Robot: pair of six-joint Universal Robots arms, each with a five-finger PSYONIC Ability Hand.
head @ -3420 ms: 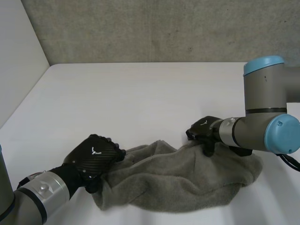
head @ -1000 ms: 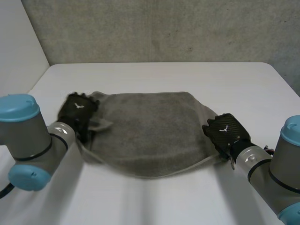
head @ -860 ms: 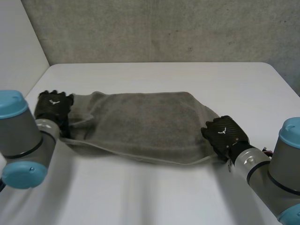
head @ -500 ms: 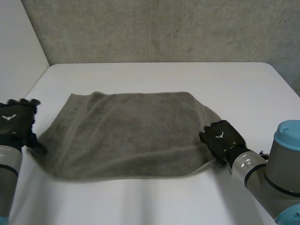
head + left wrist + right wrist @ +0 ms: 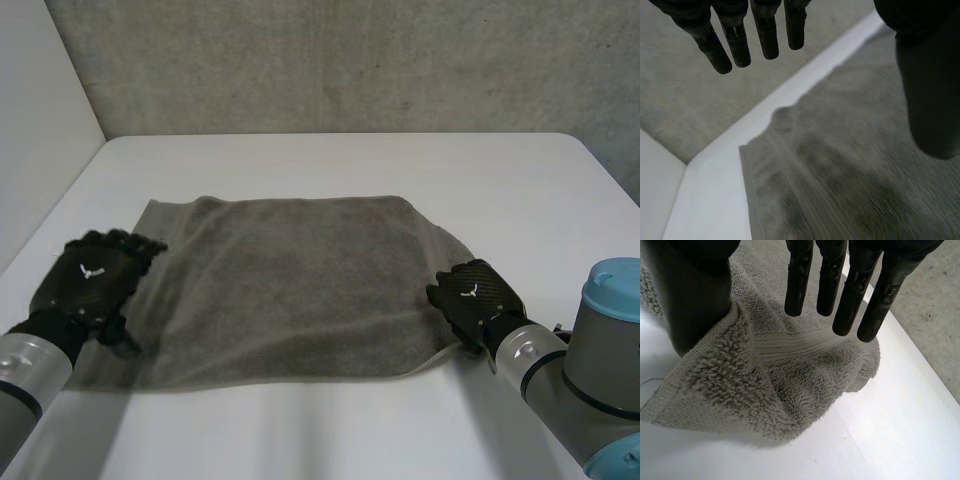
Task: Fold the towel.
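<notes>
Grey terry towel (image 5: 290, 285) spread flat mid-way on the white surface (image 5: 330, 165), bunched no longer.
Black left hand (image 5: 95, 280) back over the left edge, fingers (image 5: 765, 35) straight, holding nothing; black right hand (image 5: 472, 298) at the near right corner, fingers (image 5: 800, 280) straight, thumb touching pile, nothing gripped. Looks ready for folding; calls for fresh corner grasps.

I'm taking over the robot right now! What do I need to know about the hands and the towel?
Left hand: open, over the towel's left edge, holding nothing.
Right hand: open at the near right corner, fingers straight above the cloth, which is rumpled there.
Towel: spread out flat on the table.
Done: towel laid out.
Left: all the folding; no fold is made yet.
</notes>
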